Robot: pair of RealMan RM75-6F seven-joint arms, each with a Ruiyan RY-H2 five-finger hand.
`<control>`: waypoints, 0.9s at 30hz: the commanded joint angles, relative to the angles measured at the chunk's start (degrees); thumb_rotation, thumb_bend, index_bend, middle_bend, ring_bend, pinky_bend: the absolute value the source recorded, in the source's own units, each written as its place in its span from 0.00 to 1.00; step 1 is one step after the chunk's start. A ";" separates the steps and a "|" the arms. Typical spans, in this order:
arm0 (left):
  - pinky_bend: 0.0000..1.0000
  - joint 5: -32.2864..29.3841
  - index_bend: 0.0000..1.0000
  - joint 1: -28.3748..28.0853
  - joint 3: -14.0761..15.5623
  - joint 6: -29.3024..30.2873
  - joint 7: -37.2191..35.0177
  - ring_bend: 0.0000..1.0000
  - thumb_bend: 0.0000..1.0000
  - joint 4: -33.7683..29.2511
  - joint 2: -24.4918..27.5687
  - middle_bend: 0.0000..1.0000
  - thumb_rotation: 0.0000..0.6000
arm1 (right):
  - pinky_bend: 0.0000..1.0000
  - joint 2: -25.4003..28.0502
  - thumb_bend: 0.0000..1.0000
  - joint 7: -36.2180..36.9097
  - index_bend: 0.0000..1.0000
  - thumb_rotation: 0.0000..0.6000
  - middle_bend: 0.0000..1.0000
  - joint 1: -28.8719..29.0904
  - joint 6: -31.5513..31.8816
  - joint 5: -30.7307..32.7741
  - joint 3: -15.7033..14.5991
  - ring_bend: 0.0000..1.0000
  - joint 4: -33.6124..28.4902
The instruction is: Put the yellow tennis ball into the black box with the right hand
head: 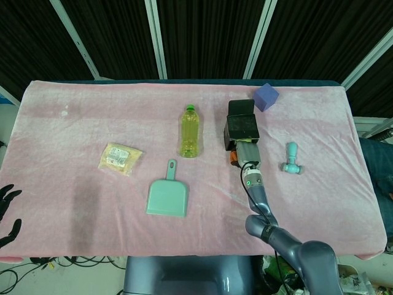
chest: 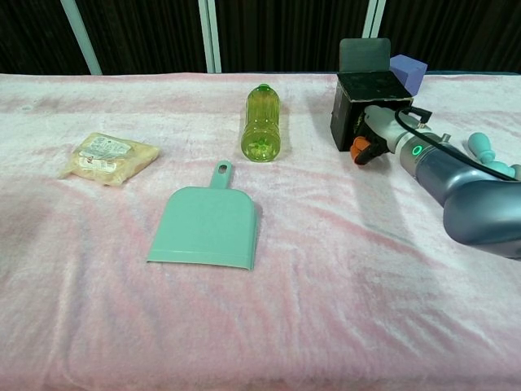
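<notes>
The black box (chest: 365, 96) lies on its side at the back right of the pink cloth, its flap standing up and its mouth facing me; the head view has this box (head: 242, 128) right of the bottle. My right hand (chest: 371, 133) reaches into that mouth, with an orange fingertip (chest: 358, 147) showing on the cloth below it. From above, the right hand (head: 247, 151) is pressed against the box front. The yellow tennis ball is hidden behind the hand, so I cannot tell if it is still held. My left hand (head: 6, 212) hangs off the table's left edge, fingers apart and holding nothing.
A yellow-green bottle (chest: 261, 122) lies left of the box. A teal dustpan (chest: 207, 226) sits in the middle, and a snack packet (chest: 107, 157) at the left. Behind the box is a purple block (chest: 409, 72), with a teal handled tool (head: 291, 158) at its right.
</notes>
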 commanded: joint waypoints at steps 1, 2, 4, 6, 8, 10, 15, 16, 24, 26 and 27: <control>0.02 -0.03 0.16 -0.02 -0.03 -0.01 0.01 0.03 0.44 -0.02 -0.02 0.10 1.00 | 1.00 2.45 0.78 -2.19 1.00 1.00 1.00 -2.36 1.93 0.07 -0.90 1.00 -5.41; 0.02 -0.04 0.16 -0.01 -0.04 0.00 0.05 0.03 0.44 -0.02 -0.04 0.10 1.00 | 1.00 2.98 0.78 -2.88 1.00 1.00 1.00 -2.78 2.23 0.28 -1.02 1.00 -6.63; 0.02 0.01 0.16 0.01 -0.05 0.07 0.13 0.03 0.44 -0.07 -0.02 0.10 1.00 | 1.00 3.83 0.78 -4.30 1.00 1.00 1.00 -3.45 2.33 1.23 -0.99 1.00 -8.45; 0.02 0.02 0.16 0.04 -0.05 0.12 0.06 0.03 0.44 -0.09 0.00 0.10 1.00 | 1.00 4.41 0.78 -5.65 1.00 1.00 1.00 -3.84 2.33 1.97 -1.11 1.00 -9.77; 0.02 -0.05 0.16 0.06 -0.08 0.16 -0.07 0.03 0.44 -0.03 0.00 0.10 1.00 | 1.00 5.07 0.78 -6.85 1.00 1.00 1.00 -4.33 2.72 2.43 -1.40 1.00 -11.16; 0.02 -0.11 0.16 0.06 -0.10 0.13 -0.09 0.03 0.44 0.01 0.02 0.10 1.00 | 1.00 5.80 0.78 -7.56 1.00 1.00 1.00 -4.83 3.24 2.65 -1.62 1.00 -12.55; 0.02 -0.36 0.16 0.04 -0.13 -0.06 -0.22 0.03 0.44 -0.08 0.06 0.10 1.00 | 0.98 10.38 0.70 -9.18 1.00 1.00 0.95 -7.74 5.65 2.56 -2.74 0.93 -20.54; 0.02 -0.40 0.16 0.02 -0.14 -0.11 -0.26 0.03 0.44 -0.10 0.07 0.10 1.00 | 0.94 12.29 0.64 -9.90 1.00 1.00 0.91 -8.74 5.93 2.69 -3.24 0.89 -23.56; 0.02 -0.67 0.16 -0.11 -0.23 -0.43 -0.49 0.03 0.44 -0.39 0.20 0.10 1.00 | 0.42 41.97 0.42 -18.75 0.37 1.00 0.30 -20.10 7.30 11.51 -8.95 0.27 -62.92; 0.02 -0.49 0.16 -0.12 -0.27 -0.26 -0.81 0.03 0.44 -0.73 0.23 0.10 1.00 | 0.33 50.18 0.38 -19.28 0.24 1.00 0.18 -23.26 10.19 10.81 -10.43 0.14 -72.31; 0.02 -0.31 0.16 -0.12 -0.30 -0.10 -0.93 0.03 0.44 -0.89 0.25 0.10 1.00 | 0.30 52.64 0.35 -18.73 0.19 1.00 0.13 -24.57 11.52 9.88 -10.89 0.09 -74.97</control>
